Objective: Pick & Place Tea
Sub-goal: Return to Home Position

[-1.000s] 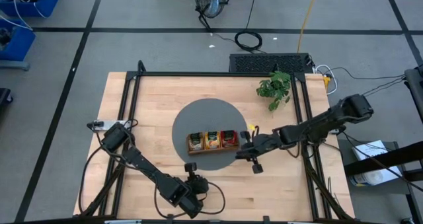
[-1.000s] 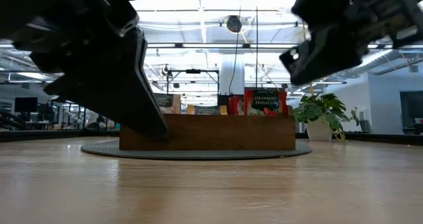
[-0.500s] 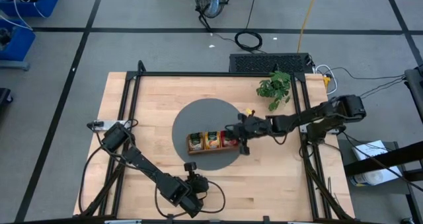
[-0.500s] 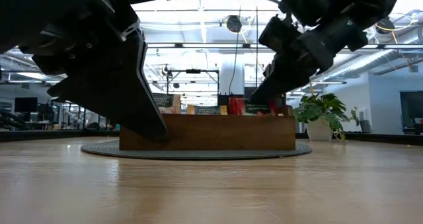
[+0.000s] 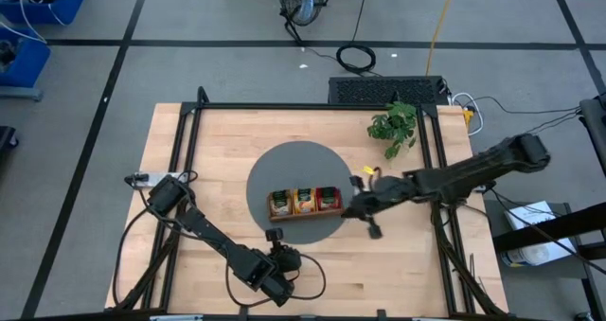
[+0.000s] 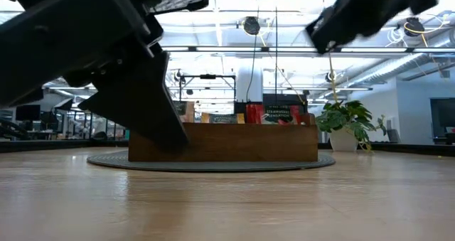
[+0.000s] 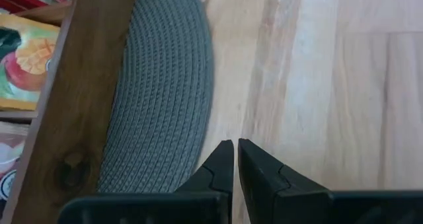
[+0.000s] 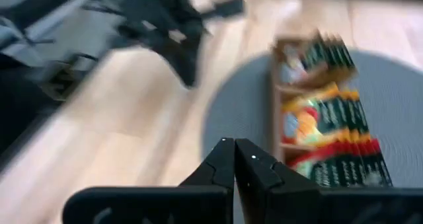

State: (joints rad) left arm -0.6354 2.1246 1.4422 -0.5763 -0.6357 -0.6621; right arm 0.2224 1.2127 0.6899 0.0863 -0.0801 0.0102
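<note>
The tea packets stand on edge in a brown wooden tray (image 5: 303, 214) on a round grey mat (image 5: 284, 165). They are beige-brown (image 5: 280, 203) in one compartment, orange-yellow (image 5: 305, 201) in the middle and red (image 5: 328, 199) in the third. In the low view their tops (image 6: 274, 115) stick up above the tray wall (image 6: 224, 143). My right gripper (image 5: 350, 209) (image 8: 232, 143) is shut and empty, raised just off the tray's right end. My left gripper (image 5: 288, 257) (image 7: 234, 145) is shut and empty, low over the mat's near edge beside the tray's near wall (image 7: 73, 112).
A small potted plant (image 5: 393, 124) stands at the table's far right. A black frame rail (image 5: 189, 151) runs around the tabletop, and a black pad (image 5: 388, 89) lies past the far edge. Bare wood (image 5: 407, 264) lies near and right of the mat.
My right gripper, shut, first dipped toward the tray's red compartment, onto the red packets. It has since drawn back up and toward the table's right edge. The tall red packet now stands lower in the tray than before.
</note>
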